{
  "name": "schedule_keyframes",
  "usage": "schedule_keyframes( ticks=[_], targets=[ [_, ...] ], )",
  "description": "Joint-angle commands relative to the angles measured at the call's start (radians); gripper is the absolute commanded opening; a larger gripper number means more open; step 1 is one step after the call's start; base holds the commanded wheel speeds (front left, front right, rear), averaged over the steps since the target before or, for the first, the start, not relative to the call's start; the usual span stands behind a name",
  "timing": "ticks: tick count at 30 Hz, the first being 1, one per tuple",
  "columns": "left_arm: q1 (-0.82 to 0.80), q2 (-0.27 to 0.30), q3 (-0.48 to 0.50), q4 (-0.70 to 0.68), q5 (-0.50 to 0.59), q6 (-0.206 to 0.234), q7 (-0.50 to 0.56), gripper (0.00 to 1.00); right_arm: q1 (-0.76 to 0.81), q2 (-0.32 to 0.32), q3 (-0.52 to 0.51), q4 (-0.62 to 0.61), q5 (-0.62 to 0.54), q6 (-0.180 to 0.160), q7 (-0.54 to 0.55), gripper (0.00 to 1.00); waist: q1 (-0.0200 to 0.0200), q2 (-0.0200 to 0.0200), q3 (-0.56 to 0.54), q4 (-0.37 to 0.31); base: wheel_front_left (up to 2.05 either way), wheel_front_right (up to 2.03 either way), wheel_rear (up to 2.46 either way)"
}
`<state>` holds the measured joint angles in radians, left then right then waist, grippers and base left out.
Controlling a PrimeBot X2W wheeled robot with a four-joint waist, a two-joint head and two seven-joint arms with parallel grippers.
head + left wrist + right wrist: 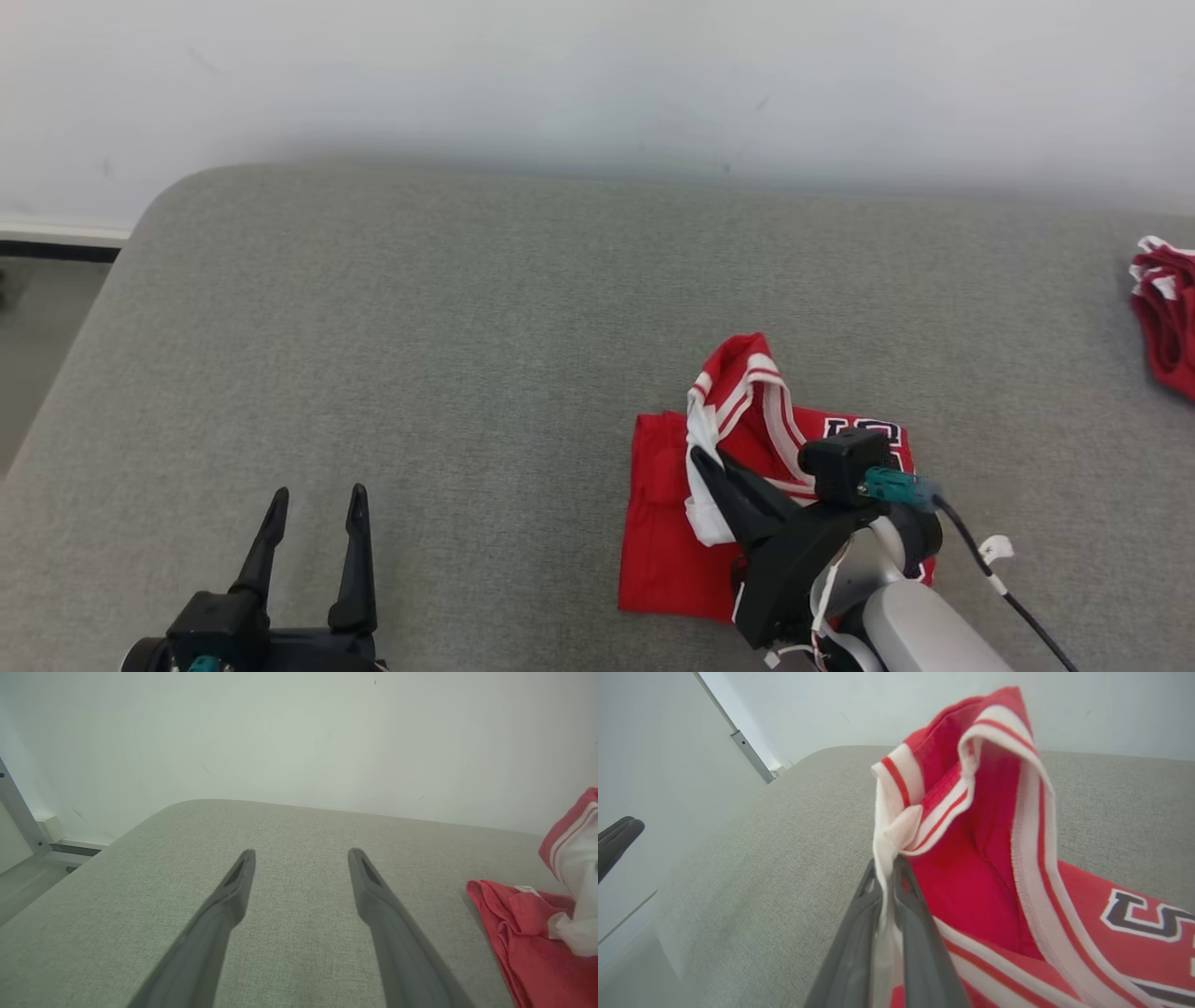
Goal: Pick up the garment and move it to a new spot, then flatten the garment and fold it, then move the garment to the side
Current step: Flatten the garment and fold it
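Lower left, the left gripper [317, 497] sat with its fingers spread wide over the grey cushion [448, 336]. Right of it, the right gripper [700, 457] was pinched tight on the white trim of the red garment [663, 541], which lay half folded mid-cushion with one flap lifted. Probably a strap, hard to tell. Best bet was carrying that flap across low and slow so the layers underneath wouldn't drag.

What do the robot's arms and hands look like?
The left gripper and right gripper each have two long, pointy black fingers. The right forearm is pale grey, with a small black camera, a teal plug and a black cable at its wrist.
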<state>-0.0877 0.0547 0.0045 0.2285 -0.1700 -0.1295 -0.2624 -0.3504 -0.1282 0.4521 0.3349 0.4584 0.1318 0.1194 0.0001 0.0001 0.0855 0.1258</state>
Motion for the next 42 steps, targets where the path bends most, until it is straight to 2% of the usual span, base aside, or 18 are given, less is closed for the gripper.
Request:
schedule_keyframes(
  ticks=[1, 2, 3, 4, 5, 10, 15, 25, 34, 42],
  targets=[
    [-0.008, -0.001, -0.001, 0.002, -0.004, -0.001, -0.003, 1.00, -0.007, 0.009, 0.004, 0.011, 0.005, -0.003, -0.008, 0.00, -0.0001, -0.0001, 0.005, 0.015, 0.00, 0.00, 0.00],
    [-0.010, 0.002, -0.002, 0.005, -0.005, -0.001, -0.003, 1.00, -0.012, 0.010, 0.008, 0.029, 0.002, -0.003, -0.011, 0.00, -0.0001, -0.0001, 0.005, 0.018, 0.00, 0.00, 0.00],
    [-0.010, 0.003, -0.003, 0.006, -0.005, -0.001, -0.003, 1.00, -0.017, 0.012, 0.011, 0.042, -0.001, -0.003, -0.019, 0.08, -0.0001, -0.0001, 0.004, 0.019, 0.00, 0.00, 0.00],
    [-0.011, 0.005, -0.004, 0.008, -0.006, -0.001, -0.003, 1.00, -0.023, 0.014, 0.015, 0.051, -0.003, -0.003, -0.028, 0.62, -0.0001, -0.0001, 0.004, 0.021, 0.00, 0.00, 0.00],
    [-0.012, 0.007, -0.003, 0.009, -0.007, -0.001, -0.003, 1.00, -0.026, 0.016, 0.018, 0.060, -0.003, -0.003, -0.036, 1.00, -0.0001, -0.0001, 0.004, 0.021, 0.00, 0.00, 0.00],
    [-0.003, 0.011, 0.011, 0.013, -0.008, -0.001, -0.003, 1.00, -0.049, 0.001, 0.019, 0.058, -0.010, -0.003, -0.090, 1.00, -0.0001, -0.0001, -0.006, 0.003, 0.00, 0.00, 0.00],
    [0.010, 0.012, 0.017, 0.014, -0.007, -0.001, -0.003, 1.00, -0.048, -0.032, -0.017, 0.004, -0.017, -0.003, -0.141, 1.00, -0.0001, -0.0001, -0.021, -0.024, 0.00, 0.00, 0.00],
    [0.035, 0.022, 0.036, 0.001, -0.009, 0.000, -0.003, 1.00, 0.070, -0.093, -0.207, -0.143, -0.060, -0.003, -0.219, 1.00, -0.0001, -0.0001, -0.045, -0.070, 0.00, 0.00, 0.00],
    [0.058, 0.027, 0.046, -0.012, -0.006, 0.000, -0.003, 1.00, 0.225, -0.058, -0.373, -0.234, -0.106, -0.003, -0.296, 1.00, -0.0001, -0.0001, -0.052, -0.107, 0.00, 0.00, 0.00],
    [0.067, 0.033, 0.056, -0.021, -0.005, 0.000, -0.003, 1.00, 0.331, -0.010, -0.432, -0.253, -0.152, -0.003, -0.344, 1.00, -0.0001, -0.0001, -0.058, -0.137, 0.00, 0.00, 0.00]
  ],
)
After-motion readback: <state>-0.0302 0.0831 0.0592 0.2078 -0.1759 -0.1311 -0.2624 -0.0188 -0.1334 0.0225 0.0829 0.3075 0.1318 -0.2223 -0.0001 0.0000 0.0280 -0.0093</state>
